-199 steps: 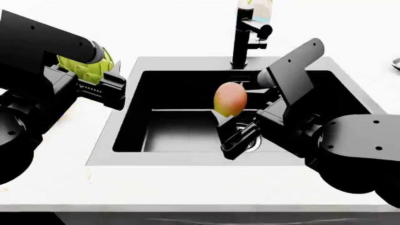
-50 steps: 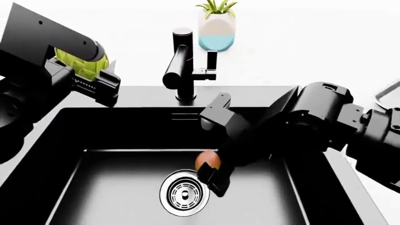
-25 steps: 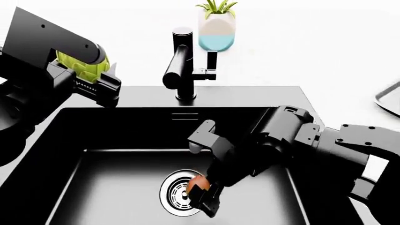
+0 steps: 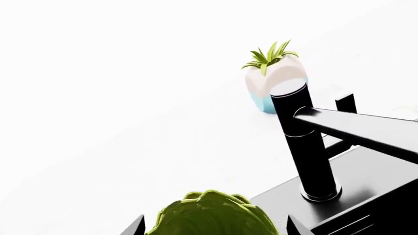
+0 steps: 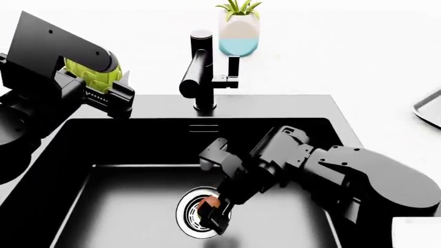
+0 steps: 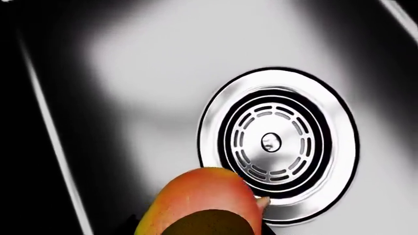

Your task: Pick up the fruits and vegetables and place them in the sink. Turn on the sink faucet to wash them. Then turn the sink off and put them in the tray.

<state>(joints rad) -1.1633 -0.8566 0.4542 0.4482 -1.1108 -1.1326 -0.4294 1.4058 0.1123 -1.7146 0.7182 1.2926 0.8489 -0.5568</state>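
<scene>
Mango [image 5: 209,203] carried down from mid-basin to just above drain [image 5: 200,213] of sink [image 5: 96,155], clamped in right pincer [image 5: 210,212]. Not released yet. Artichoke [image 5: 91,71] kept gripped in left pincer [image 5: 103,93] over sink's left rim, beside faucet [image 5: 198,70]; drop pending.

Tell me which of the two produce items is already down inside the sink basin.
The orange mango, held by the right gripper over the chrome drain. The green artichoke sits in the left gripper, above the counter beside the sink.
</scene>
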